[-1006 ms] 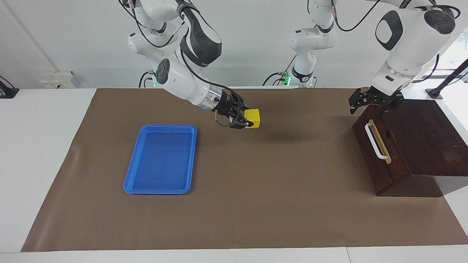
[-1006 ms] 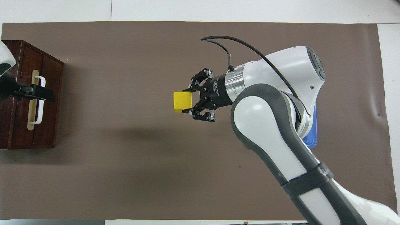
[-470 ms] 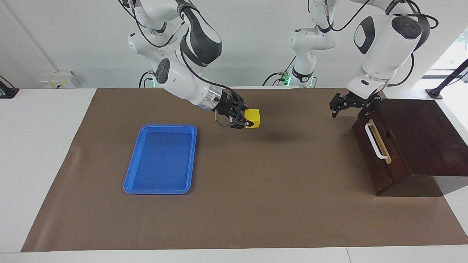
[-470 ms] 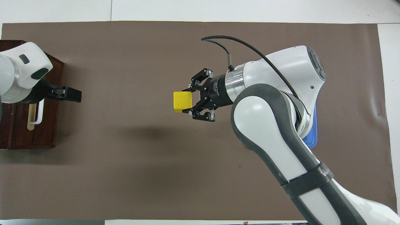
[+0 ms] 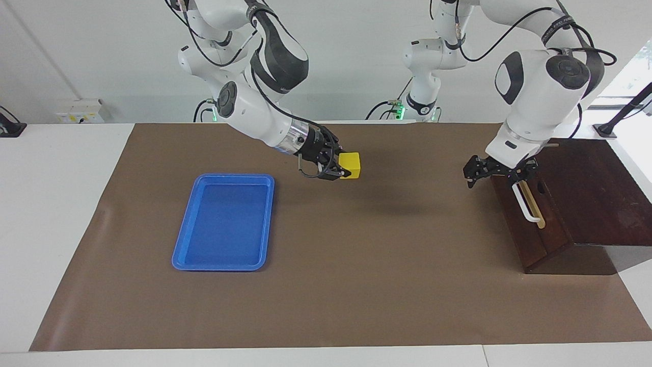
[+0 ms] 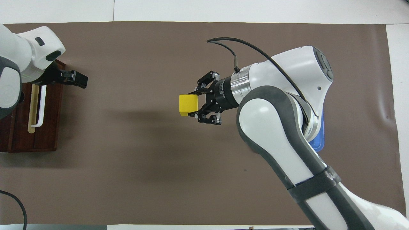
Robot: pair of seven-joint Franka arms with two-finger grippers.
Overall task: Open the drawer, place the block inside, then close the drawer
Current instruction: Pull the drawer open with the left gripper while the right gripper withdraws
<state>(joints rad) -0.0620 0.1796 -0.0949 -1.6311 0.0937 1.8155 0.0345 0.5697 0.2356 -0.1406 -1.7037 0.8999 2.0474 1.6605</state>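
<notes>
Overhead, right arm hides blue tray (image 5: 224, 221); right claw (image 5: 342, 168) grips block (image 5: 350, 165).

A white table (image 5: 61, 204) fills the scene, most of its top covered by a brown mat (image 5: 356, 285) that leaves a white margin along each edge. A plain pale wall (image 5: 102, 56) rises at the robots' edge of the table, lit evenly. A white socket box (image 5: 79, 112) sits at the foot of the wall near the corner at the right arm's end. At the left arm's end, bright daylight comes through a window (image 5: 631, 71), with a black stand (image 5: 619, 120) in front of it.
</notes>
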